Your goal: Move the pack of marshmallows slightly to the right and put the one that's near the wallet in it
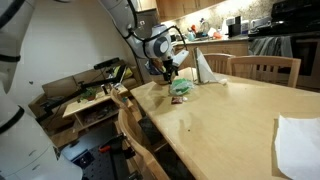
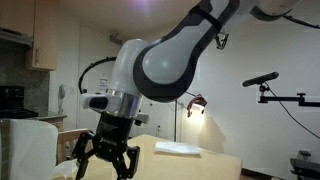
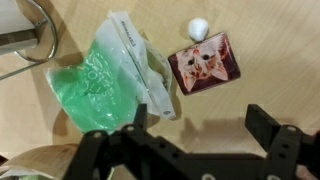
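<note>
As viewed from the wrist, with gripper wide open, empty: pack of marshmallows lying below and ahead of one finger; wallet ahead of the jaw gap; loose marshmallow just beyond.

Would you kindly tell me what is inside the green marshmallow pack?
Through the pack of marshmallows only blurred green-tinted lumps show in the wrist view; none can be counted. Its lower edge is hidden behind the open end effector.
</note>
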Action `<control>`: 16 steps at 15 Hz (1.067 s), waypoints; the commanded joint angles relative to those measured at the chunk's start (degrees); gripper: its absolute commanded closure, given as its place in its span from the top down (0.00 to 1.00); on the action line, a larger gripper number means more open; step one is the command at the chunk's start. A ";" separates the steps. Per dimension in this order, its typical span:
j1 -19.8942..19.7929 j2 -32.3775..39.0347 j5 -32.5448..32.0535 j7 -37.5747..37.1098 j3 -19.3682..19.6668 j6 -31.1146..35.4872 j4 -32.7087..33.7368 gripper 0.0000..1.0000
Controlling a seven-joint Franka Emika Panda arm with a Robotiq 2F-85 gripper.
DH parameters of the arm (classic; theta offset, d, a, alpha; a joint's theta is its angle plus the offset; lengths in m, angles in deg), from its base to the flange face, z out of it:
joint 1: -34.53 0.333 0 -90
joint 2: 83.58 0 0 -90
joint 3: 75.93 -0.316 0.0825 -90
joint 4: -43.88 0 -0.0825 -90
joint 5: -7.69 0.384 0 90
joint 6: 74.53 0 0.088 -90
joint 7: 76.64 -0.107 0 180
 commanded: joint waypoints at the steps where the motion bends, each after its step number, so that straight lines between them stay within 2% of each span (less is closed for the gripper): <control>1: -1.04 0.29 -1.78 -1.25 -1.11 -0.16 0.29 1.00; 5: -1.17 3.02 -2.45 0.20 -1.46 -1.59 3.46 1.00; 9: 0.51 6.19 -5.57 -0.54 0.35 -3.51 7.93 1.00; 16: 1.03 11.02 -9.37 0.36 0.79 -2.10 14.21 1.00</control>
